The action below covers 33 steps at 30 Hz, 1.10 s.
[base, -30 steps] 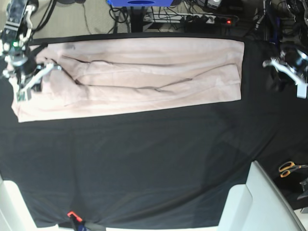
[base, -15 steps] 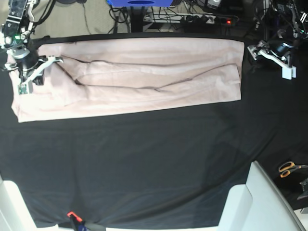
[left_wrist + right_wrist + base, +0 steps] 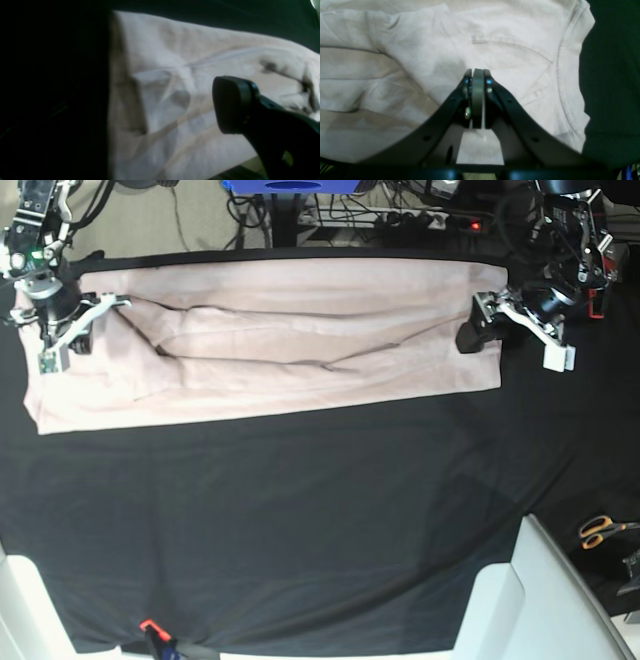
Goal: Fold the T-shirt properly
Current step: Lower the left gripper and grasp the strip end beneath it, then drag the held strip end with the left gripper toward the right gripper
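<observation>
A large pale pink T-shirt of thin fabric (image 3: pixel 290 340) lies folded into a long band across the far side of a black cloth table cover (image 3: pixel 300 530). The right gripper (image 3: pixel 62 332) hovers over one end, the left gripper (image 3: pixel 505 325) at the other end. Orange-handled scissors (image 3: pixel 600 530) lie near the edge.

The left gripper (image 3: pixel 505 323) (jaws now spread wide) has swung in over the T-shirt's (image 3: pixel 300 340) right edge.

T-shirt (image 3: pixel 190 100) blurred (left wrist view)
</observation>
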{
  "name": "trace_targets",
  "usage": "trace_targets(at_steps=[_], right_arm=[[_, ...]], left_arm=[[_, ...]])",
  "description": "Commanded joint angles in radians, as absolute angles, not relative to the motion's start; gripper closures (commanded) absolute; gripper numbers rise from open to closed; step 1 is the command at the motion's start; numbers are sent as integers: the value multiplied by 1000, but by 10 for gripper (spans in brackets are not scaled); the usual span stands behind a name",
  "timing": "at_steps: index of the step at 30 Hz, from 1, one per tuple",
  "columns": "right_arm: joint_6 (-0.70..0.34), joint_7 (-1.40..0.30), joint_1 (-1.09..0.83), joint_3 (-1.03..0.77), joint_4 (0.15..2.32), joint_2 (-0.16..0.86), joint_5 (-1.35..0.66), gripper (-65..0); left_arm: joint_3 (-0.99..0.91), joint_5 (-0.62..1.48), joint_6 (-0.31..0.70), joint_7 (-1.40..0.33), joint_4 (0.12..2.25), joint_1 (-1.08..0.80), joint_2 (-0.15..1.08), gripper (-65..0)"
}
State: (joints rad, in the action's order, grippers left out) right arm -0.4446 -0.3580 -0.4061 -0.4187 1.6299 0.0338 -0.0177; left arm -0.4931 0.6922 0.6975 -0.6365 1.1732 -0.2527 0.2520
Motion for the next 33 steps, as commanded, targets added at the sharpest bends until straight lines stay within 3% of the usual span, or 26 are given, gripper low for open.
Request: trace_targets(at_steps=[1, 3, 6, 10, 12, 13, 20, 25, 33], right_arm=[[-444, -335, -409, -423, 1650, 42, -22, -2], [-444, -335, -410, -423, 1650, 42, -22, -2], [-444, -335, -412, -423, 1650, 42, -22, -2], [-444, -335, -414, -423, 1650, 42, -22, -2], [-444, -335, -414, -423, 1650, 42, -22, -2], [-444, -335, -415, -423, 1650, 42, -22, -2], [-444, -335, -426, -423, 1650, 42, -22, -2], [-444, -335, -426, -423, 1650, 42, -22, -2], [-444, -335, -426, -423, 1650, 30, -22, -2]], left_arm=[[-486, 684, 698, -664, 1176, -262, 254, -650], [-484, 682, 698, -665, 1165, -262, 249, -629], [-463, 682, 698, -662, 1133, -259, 239, -482], [-461, 682, 698, -661, 1129, -259, 239, -216], [-463, 682, 698, -661, 1132, -257, 243, -35], [-463, 682, 698, -661, 1133, -252, 248, 0], [-450, 619, 698, -661, 1362, -275, 255, 0], [-427, 450, 698, -665, 1589, -321, 168, 0], [-139, 165, 512, -661, 1745, -380, 71, 0]])
